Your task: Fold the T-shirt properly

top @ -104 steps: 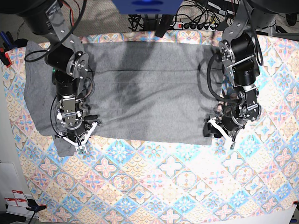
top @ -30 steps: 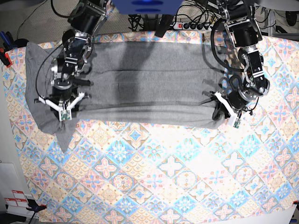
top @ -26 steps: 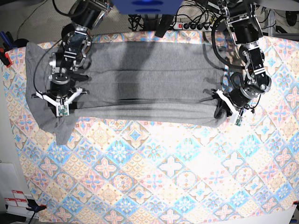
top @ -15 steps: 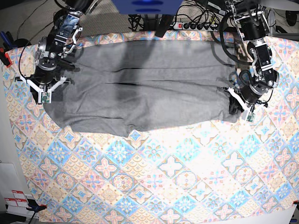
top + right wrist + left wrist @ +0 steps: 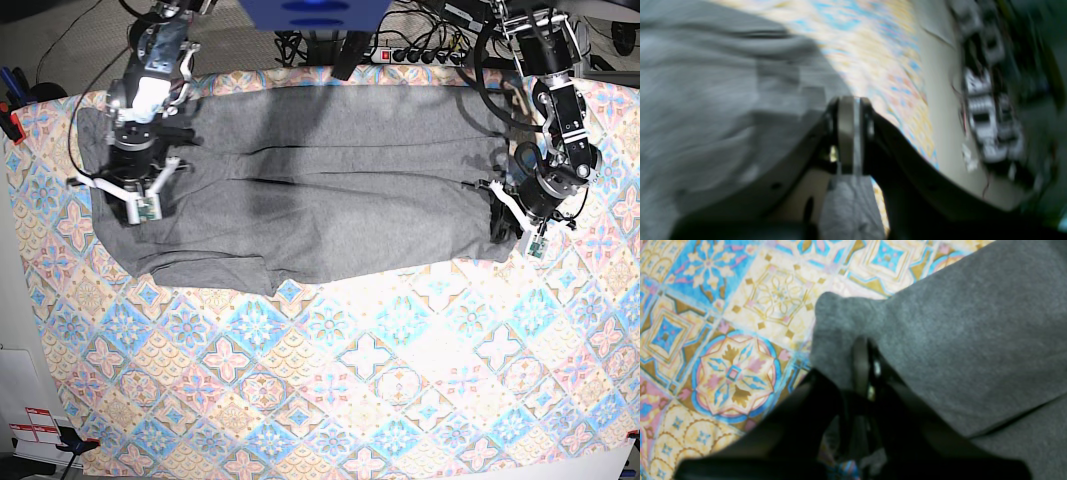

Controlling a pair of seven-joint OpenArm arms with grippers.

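T-shirt point(image 5: 320, 190) grey, spread wide, rumpled.

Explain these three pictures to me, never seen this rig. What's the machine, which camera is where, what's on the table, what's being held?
It is a robot with two arms, each ending in a two-finger gripper. The base view looks straight down on the table from above. The other two pictures come from cameras mounted on each wrist, looking along the fingers.

On the table lies a patterned tablecloth, and on it a grey T-shirt spread out lengthwise.

The left gripper, on the right side of the base view, is shut on the T-shirt's edge; its wrist view shows the cloth bunched around the fingers. The right gripper, on the left of the base view, is over the other end. Its wrist view is blurred, but the jaws look closed with grey cloth beneath them, and it seems to hold nothing.
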